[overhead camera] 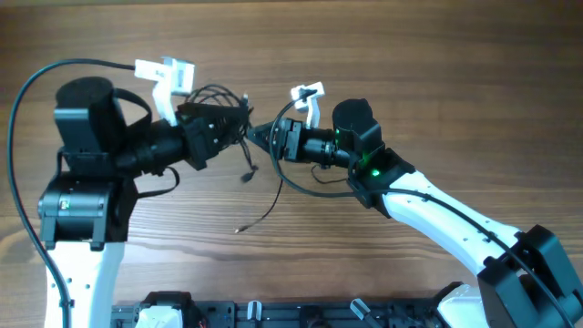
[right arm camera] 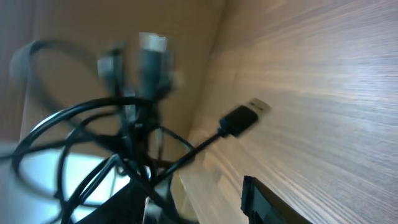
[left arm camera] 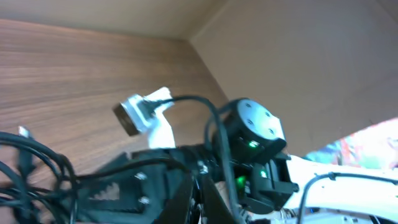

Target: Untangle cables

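The cables (overhead camera: 221,98) hang bundled between my left tool (overhead camera: 235,124), clamped on them, and my right tool (overhead camera: 261,135), which is part open. Loose ends trail to the desk (overhead camera: 437,64). The cords are light, limp and snag-prone, so I take hold near a plug (right arm camera: 244,117).

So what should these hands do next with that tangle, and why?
Probably the right hand should pinch one strand and ease it away: the left hand seems shut on the cables, the right sits at the bunch, and loose ends trail out.
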Motion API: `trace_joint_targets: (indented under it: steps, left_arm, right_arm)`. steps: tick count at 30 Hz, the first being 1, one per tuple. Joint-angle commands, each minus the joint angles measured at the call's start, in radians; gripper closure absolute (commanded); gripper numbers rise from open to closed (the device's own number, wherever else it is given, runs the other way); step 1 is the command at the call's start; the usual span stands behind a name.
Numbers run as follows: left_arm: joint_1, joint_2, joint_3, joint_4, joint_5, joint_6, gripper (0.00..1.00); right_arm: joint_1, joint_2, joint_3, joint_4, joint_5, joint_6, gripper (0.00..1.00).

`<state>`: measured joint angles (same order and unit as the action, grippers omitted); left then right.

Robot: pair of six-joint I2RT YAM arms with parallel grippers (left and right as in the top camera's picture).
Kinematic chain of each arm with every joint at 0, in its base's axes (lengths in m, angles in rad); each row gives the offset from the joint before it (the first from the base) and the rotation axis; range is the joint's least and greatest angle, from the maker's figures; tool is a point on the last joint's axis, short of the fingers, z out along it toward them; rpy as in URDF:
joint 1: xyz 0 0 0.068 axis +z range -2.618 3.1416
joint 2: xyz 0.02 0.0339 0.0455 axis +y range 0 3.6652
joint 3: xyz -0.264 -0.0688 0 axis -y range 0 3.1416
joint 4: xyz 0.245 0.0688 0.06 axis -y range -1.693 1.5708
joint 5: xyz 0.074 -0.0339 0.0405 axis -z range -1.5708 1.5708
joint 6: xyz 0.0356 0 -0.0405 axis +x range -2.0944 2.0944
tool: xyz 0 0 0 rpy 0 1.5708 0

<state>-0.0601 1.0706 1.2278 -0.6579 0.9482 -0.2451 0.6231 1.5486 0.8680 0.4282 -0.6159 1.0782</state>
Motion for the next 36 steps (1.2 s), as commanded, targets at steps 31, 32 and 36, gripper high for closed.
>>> trace_joint_targets:
  steps: [31,32,36]
  left_arm:
    - [-0.106,0.235,-0.101,-0.126,-0.4,-0.125,0.51]
    - [-0.106,0.275,-0.11,-0.126,-0.4,-0.146,0.22]
    - [-0.106,0.404,-0.115,-0.127,-0.401,-0.174,0.0]
  right_arm:
    - [-0.276,-0.034,0.007,-0.637,0.306,-0.347,0.0]
    - [-0.281,-0.034,0.007,-0.653,0.306,-0.348,0.0]
    - [-0.284,-0.034,0.007,-0.683,0.305,-0.387,0.0]
